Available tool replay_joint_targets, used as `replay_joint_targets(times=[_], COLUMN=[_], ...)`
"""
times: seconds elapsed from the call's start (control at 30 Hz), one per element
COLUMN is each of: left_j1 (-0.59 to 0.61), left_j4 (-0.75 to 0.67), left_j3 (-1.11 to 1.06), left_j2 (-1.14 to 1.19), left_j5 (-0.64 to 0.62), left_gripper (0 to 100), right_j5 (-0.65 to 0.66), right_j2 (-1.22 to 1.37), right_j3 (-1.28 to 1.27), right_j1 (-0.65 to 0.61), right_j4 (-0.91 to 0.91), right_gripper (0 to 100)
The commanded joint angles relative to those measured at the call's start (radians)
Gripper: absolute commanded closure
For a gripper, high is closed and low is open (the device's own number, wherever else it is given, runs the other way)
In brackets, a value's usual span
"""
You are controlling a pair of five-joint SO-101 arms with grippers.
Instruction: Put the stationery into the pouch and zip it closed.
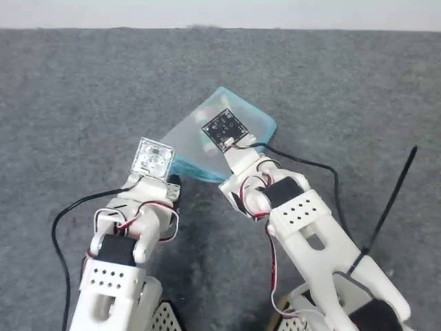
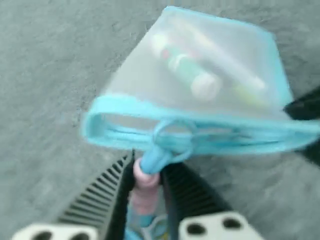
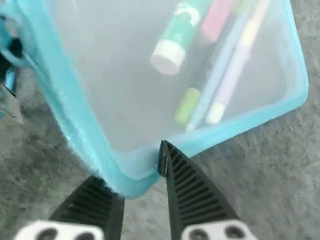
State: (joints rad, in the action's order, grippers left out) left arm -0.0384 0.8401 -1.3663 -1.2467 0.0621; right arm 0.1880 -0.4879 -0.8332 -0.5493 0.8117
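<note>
The see-through blue pouch (image 1: 187, 146) is held up over the grey mat (image 1: 83, 89) between the two arms. The green glue stick (image 3: 176, 36) and the pens (image 3: 227, 70) are already inside it. So the putting-in part looks done, and zipping is the step in hand. The left gripper (image 2: 148, 166) is squeezed tight on the zipper pull (image 2: 159, 154), which sits nearer the left end of the blue zip edge (image 2: 235, 141). The right gripper (image 3: 139, 175) is pinched on one corner of the pouch and holds it in place. I cannot tell for sure how much of the zip is open. Next, I think the left arm should drag the pull in a straight line along the zip edge to its end. The right arm should hold the corner firm so the pouch does not slide or bunch up.
</note>
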Motion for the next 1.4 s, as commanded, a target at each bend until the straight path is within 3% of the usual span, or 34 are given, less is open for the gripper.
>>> replay_joint_targets(times=[0.0,0.13,0.23,0.43,0.8,0.9,1.03,1.17,1.37], left_j1=[0.015,0.041,0.098,0.101,0.1,0.058,-0.081,-0.224,-0.192], left_j4=[0.005,0.005,-0.003,-0.005,-0.005,-0.003,0.0,0.005,0.005], left_j3=[0.071,0.073,0.073,0.073,0.07,0.061,0.013,0.002,0.05], left_j2=[-0.003,-0.003,-0.002,0.002,0.005,0.005,-0.002,-0.002,-0.002], left_j5=[0.006,0.008,0.008,0.008,0.006,0.009,0.057,0.054,0.032], left_gripper=[99,99,99,99,99,99,99,99,99], right_j5=[0.012,0.012,0.031,0.121,0.252,0.253,0.232,0.207,0.242], right_j2=[-0.016,-0.016,-0.016,-0.015,-0.016,-0.016,-0.031,-0.096,-0.349], right_j3=[-0.009,-0.009,-0.009,-0.014,-0.071,-0.072,-0.068,-0.091,-0.253], right_j1=[0.044,0.047,0.136,0.337,0.532,0.527,0.473,0.325,0.145], right_j4=[-0.015,-0.015,-0.013,-0.008,-0.008,-0.004,0.044,0.074,0.079], right_gripper=[99.3,99.3,99.3,99.3,99.3,99.3,99.2,99.2,93.3])
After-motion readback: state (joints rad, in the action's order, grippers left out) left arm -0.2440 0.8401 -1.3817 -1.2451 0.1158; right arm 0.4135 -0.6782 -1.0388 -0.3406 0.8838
